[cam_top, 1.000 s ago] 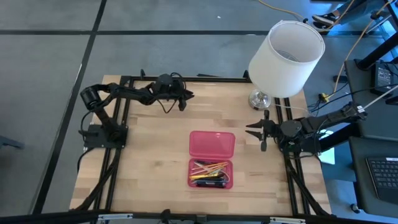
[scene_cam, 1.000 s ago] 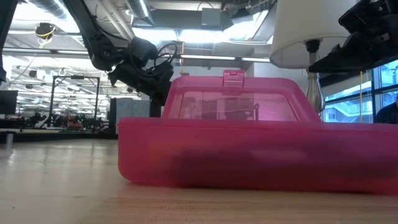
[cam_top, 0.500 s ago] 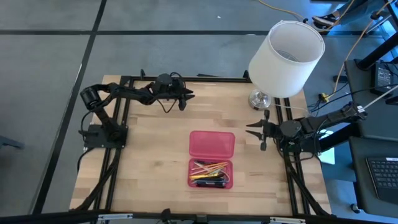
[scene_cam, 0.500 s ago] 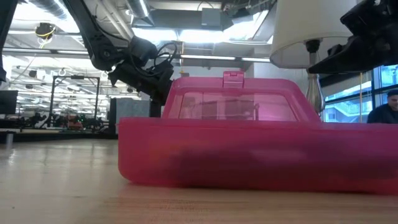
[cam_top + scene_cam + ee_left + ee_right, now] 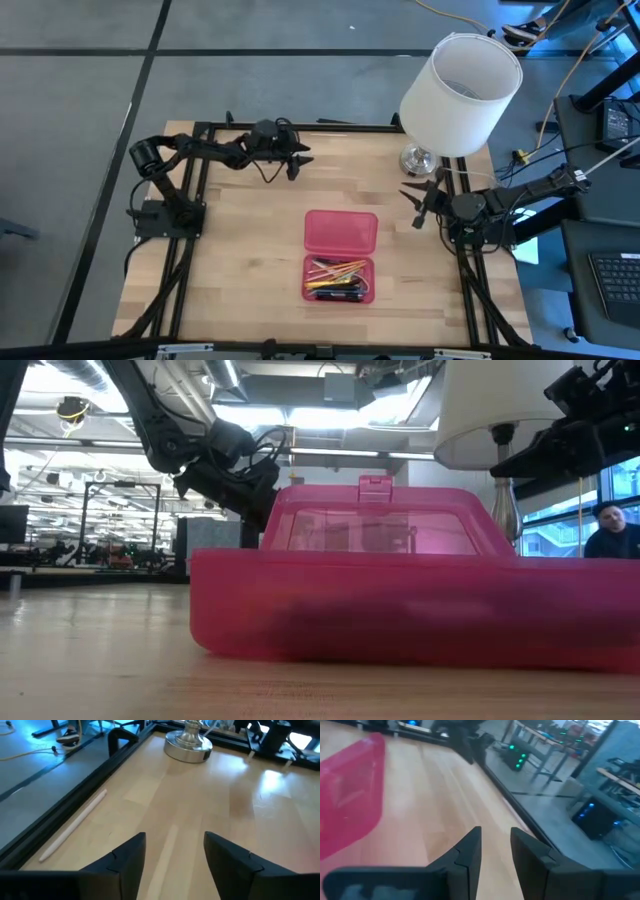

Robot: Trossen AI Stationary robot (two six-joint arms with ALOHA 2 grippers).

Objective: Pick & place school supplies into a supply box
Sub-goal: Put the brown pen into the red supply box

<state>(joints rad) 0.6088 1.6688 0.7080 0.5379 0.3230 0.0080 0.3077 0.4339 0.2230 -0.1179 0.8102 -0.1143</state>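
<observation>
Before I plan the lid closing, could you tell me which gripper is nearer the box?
Right. The right gripper sits just beside the box, toward the lamp; the left gripper hovers farther off, near the table's far edge.

I see a white drum-shaded lamp [image 5: 460, 92] with a chrome base [image 5: 189, 746] at the light wooden counter's [image 5: 240, 255] far right corner; a person [image 5: 612, 530] sits beyond.

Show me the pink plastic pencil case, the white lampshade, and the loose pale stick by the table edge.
Pink plastic pencil case [image 5: 340, 232]: high view, open lid.
White lampshade [image 5: 455, 105]: high view, side wall.
Pale stick [image 5: 75, 824]: left wrist view, mid-shaft.
</observation>
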